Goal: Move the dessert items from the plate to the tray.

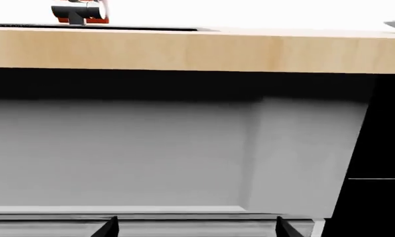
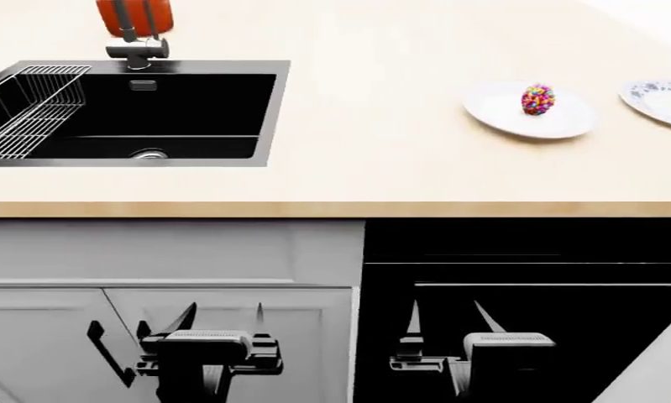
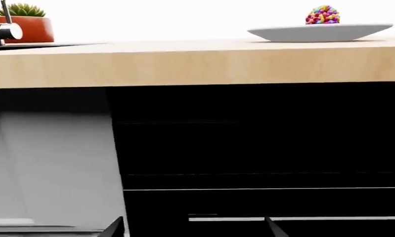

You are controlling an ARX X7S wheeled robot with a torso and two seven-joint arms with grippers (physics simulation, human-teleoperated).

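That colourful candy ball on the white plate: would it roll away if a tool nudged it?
Probably. The candy ball looks round, so a nudge could roll it, though the plate rises at the rim and might catch it. Its beaded surface may help grip.

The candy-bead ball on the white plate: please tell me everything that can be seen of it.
The candy-bead ball is small and round, slightly egg-shaped, and covered all over in glossy beads of red, pink, yellow, blue and green. It stands near the middle of a plain white plate, touching only that plate, on the light wooden counter to the right of the sink. The right wrist view shows it above the plate's rim. No tool is near it.
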